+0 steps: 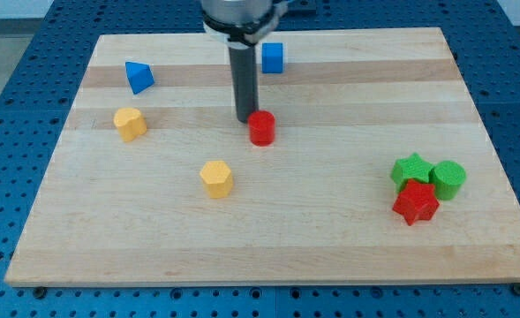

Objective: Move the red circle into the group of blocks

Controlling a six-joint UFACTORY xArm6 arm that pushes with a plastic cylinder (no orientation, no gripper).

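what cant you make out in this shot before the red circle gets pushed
1. Camera view: whether my tip touches the red circle; the rod's end blends into it.
2. The arm above the rod is cut off by the view's top.
3. Green star: its lower part is hidden behind the red star.

Eight blocks in all: two red, the red circle (261,127) and a red star (415,203); two green, a green star (411,169) and a green cylinder (448,178); two yellow, one (130,124) and another (216,178); two blue, a blue wedge (139,77) and a blue cube (273,57)
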